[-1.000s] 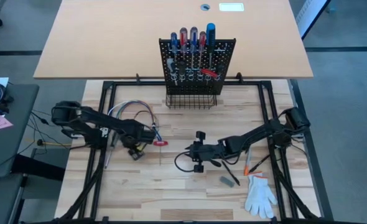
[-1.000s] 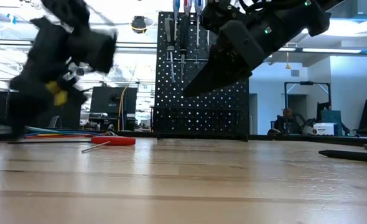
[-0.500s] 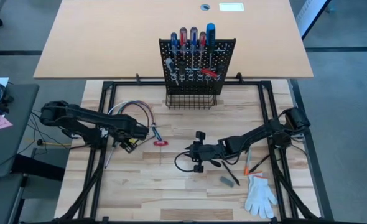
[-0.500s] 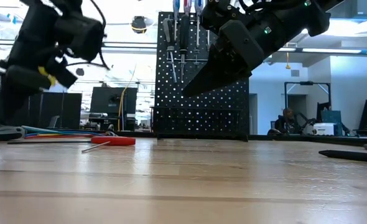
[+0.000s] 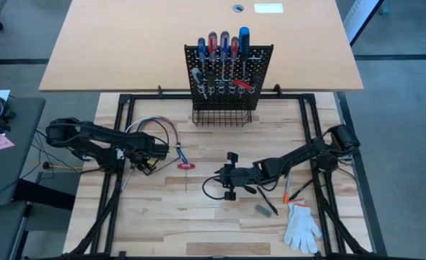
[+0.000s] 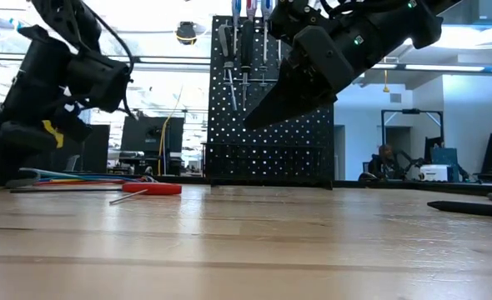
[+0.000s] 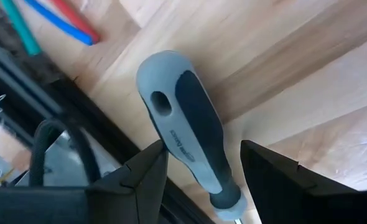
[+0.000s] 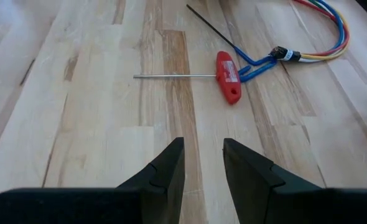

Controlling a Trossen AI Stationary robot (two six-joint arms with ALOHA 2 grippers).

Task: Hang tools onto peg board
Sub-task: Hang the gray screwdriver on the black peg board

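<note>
Grey-and-black, the screwdriver handle (image 7: 190,130) lies on the wooden table (image 5: 198,217) directly between the spread fingers of the left gripper (image 5: 145,162), neither pad touching it; the jaws straddle it crosswise, apparently lined up to close on the grip. The loop of coloured wires (image 5: 159,128) lies just beyond this gripper. A red T-handle hex key (image 8: 227,76) rests ahead of the right gripper (image 5: 227,180), between the two grippers, its thin shaft flat on the wood. The right gripper hangs above the table with fingers parted on nothing, seemingly waiting. Well beyond both stands the peg board (image 5: 227,76), several screwdrivers (image 5: 224,43) already hung upright along its top.
</note>
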